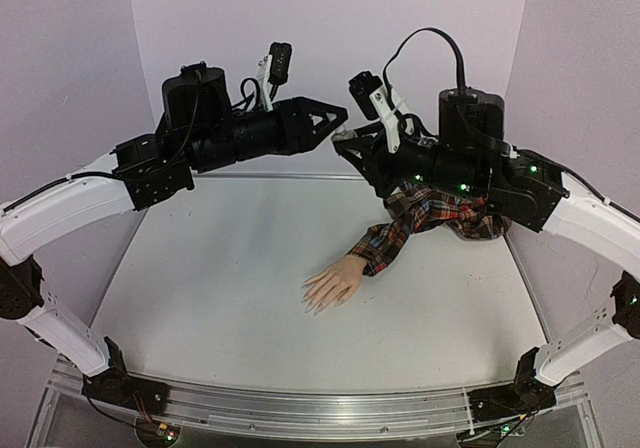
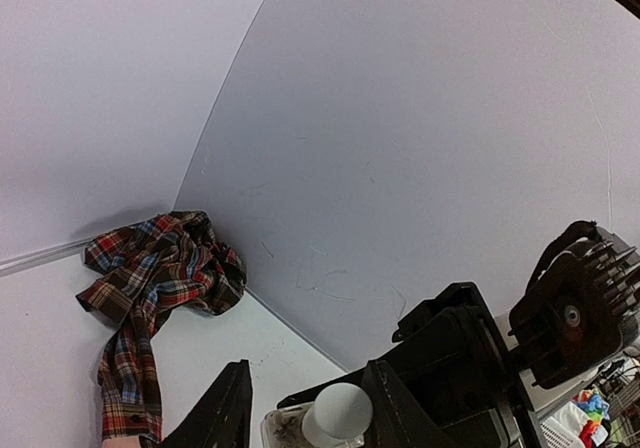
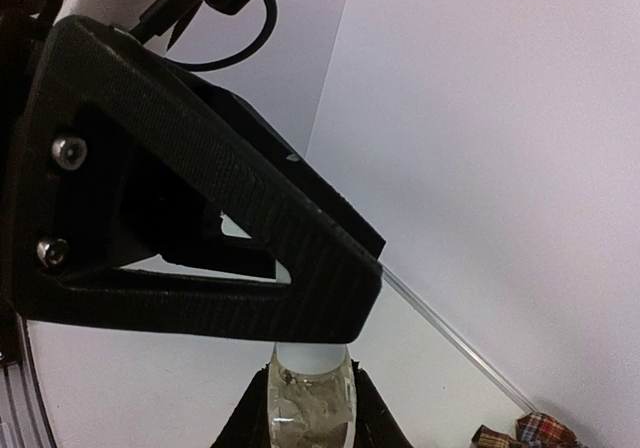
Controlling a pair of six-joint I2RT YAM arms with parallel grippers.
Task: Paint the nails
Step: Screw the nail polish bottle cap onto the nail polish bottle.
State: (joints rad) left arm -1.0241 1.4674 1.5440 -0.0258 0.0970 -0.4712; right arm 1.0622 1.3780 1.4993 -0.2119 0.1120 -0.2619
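No writing, brand, number or sign could be read in any view. The small clear bottle with a white cap (image 3: pixel 312 408) bore no legible label.

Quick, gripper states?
Left gripper: open, straddling the cap.
Right gripper: shut on the bottle.

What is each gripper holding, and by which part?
Right gripper grips the small clear bottle by its body. Left gripper straddles its white cap, a gap showing, not clamped.
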